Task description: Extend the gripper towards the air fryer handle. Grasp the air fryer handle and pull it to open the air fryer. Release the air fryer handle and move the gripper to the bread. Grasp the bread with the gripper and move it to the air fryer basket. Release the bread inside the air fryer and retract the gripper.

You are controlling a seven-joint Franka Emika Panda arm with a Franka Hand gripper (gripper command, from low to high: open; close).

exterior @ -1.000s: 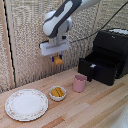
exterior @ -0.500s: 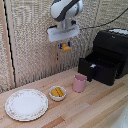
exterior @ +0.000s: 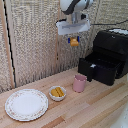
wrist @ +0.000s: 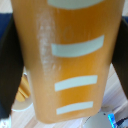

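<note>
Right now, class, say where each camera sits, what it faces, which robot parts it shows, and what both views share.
Exterior view: off the arm, facing the wooden table, open air fryer and lifted pincer.
Wrist view: on the wrist, looking along the dark fingers at the close-up bread.
Shared: the bread and the small bowl.

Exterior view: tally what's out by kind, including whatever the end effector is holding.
Air fryer, drawer open: 1
Pink cup: 1
Plate: 1
Small bowl of golden sticks: 1
Bread in the end effector: 1
Total: 5
</note>
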